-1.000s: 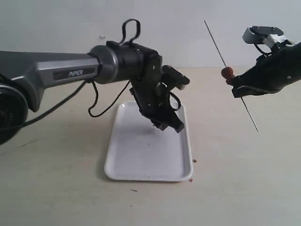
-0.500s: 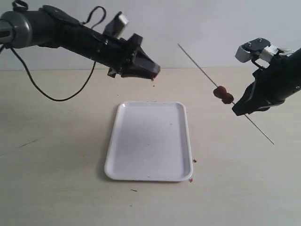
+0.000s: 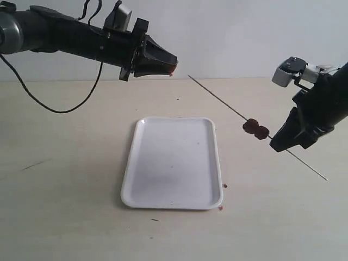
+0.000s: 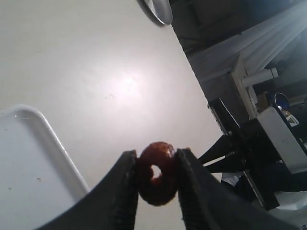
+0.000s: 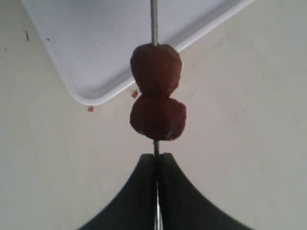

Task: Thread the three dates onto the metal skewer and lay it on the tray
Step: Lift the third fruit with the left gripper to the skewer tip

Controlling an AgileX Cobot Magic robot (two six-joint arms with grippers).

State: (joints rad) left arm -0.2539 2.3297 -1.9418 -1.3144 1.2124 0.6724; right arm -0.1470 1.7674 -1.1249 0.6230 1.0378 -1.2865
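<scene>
While the left arm reaches in high from the left of the exterior view, stretched nearly level above the pale tabletop [image 3: 65, 206], I see its black left gripper [image 3: 167, 64] pointing toward the middle, pinched on one wrinkled, dark red-brown date [image 4: 156, 173]. My left wrist camera shows that fruit squeezed between both fingers [image 4: 125, 191], a pale hole in it facing the lens. Opposite, the right arm comes in from the right edge with its wrist bent downward and inward, and the black right gripper [image 3: 280, 142] is clamped tight on the thin, straight grey metal skewer [image 3: 217, 99]. That rod slopes through the air, its free tip raised toward the left gripper but apart from it, its other end poking out low behind the right gripper. Two more dark red-brown dates [image 3: 255, 128] sit threaded on the skewer, touching each other, just ahead of the right gripper. The flat white rectangular tray [image 3: 126, 190] lies on the tabletop below and between the arms, with tiny reddish crumbs [image 3: 224, 186] beside its near right corner.
</scene>
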